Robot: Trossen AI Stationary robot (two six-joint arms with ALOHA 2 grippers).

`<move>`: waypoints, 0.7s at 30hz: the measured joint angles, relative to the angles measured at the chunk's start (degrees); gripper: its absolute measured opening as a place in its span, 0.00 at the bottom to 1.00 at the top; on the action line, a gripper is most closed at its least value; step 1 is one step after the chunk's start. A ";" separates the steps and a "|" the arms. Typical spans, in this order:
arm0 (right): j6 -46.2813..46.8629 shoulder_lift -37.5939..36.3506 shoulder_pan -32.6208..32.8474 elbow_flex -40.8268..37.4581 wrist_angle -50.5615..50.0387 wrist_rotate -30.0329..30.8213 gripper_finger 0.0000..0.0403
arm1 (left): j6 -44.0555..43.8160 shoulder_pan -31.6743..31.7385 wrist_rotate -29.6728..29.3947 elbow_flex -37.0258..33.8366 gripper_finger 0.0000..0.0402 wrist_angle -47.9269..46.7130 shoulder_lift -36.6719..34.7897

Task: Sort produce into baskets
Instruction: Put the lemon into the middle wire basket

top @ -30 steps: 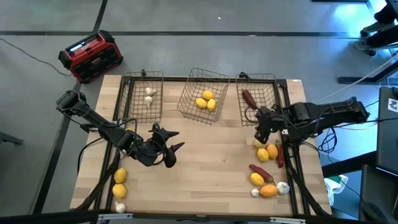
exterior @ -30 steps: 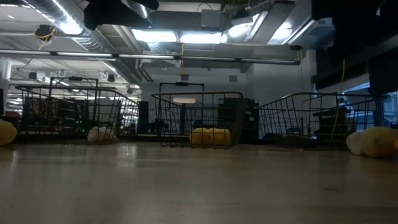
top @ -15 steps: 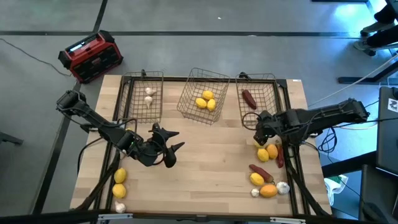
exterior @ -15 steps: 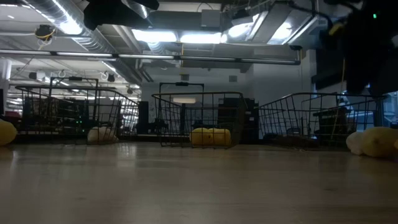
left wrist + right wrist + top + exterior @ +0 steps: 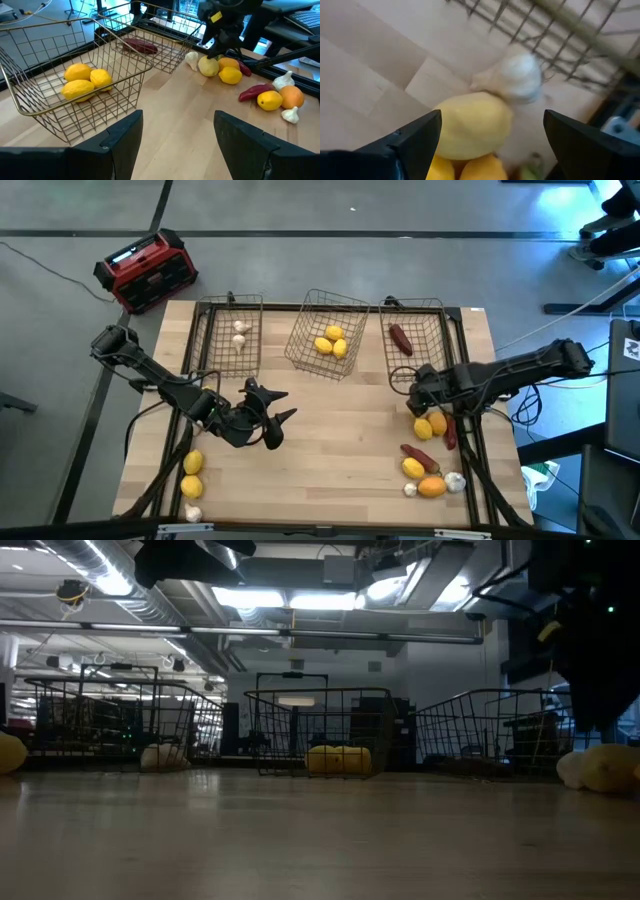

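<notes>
Three wire baskets stand along the far edge. The left basket (image 5: 232, 338) holds white bulbs, the middle basket (image 5: 325, 335) holds lemons (image 5: 82, 82), and the right basket (image 5: 413, 340) holds a dark red piece (image 5: 400, 338). My right gripper (image 5: 492, 117) is open and points down over a lemon (image 5: 475, 125) and a white bulb (image 5: 520, 77), which lie on the table just in front of the right basket. Its fingers are still above the lemon. My left gripper (image 5: 177, 117) waits open above the table's middle left, with nothing between its fingers.
More produce lies at the near right: lemons (image 5: 413, 468), an orange piece (image 5: 431, 486), dark red pieces (image 5: 418, 455) and bulbs (image 5: 455, 480). Two lemons (image 5: 192, 475) and a bulb (image 5: 192, 513) lie near left. A red-and-black box (image 5: 148, 270) sits off the table's far left corner.
My right gripper has come down from beside the right basket toward the lemon and bulb on the table, rolling its wrist on the way. The dark red piece lies still in the right basket.
</notes>
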 joint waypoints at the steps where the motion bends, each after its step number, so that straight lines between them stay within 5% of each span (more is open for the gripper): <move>1: -0.02 0.00 0.00 -0.43 0.61 -1.17 0.87 | 0.00 0.00 0.00 0.00 0.60 0.01 0.00; 11: -0.02 0.00 0.66 1.17 0.99 -7.96 0.87 | 0.96 1.22 0.01 0.00 0.60 0.03 0.00; 21: 2.40 0.87 4.20 -2.26 5.53 -3.99 0.87 | 1.06 1.51 0.02 0.00 0.60 0.02 0.00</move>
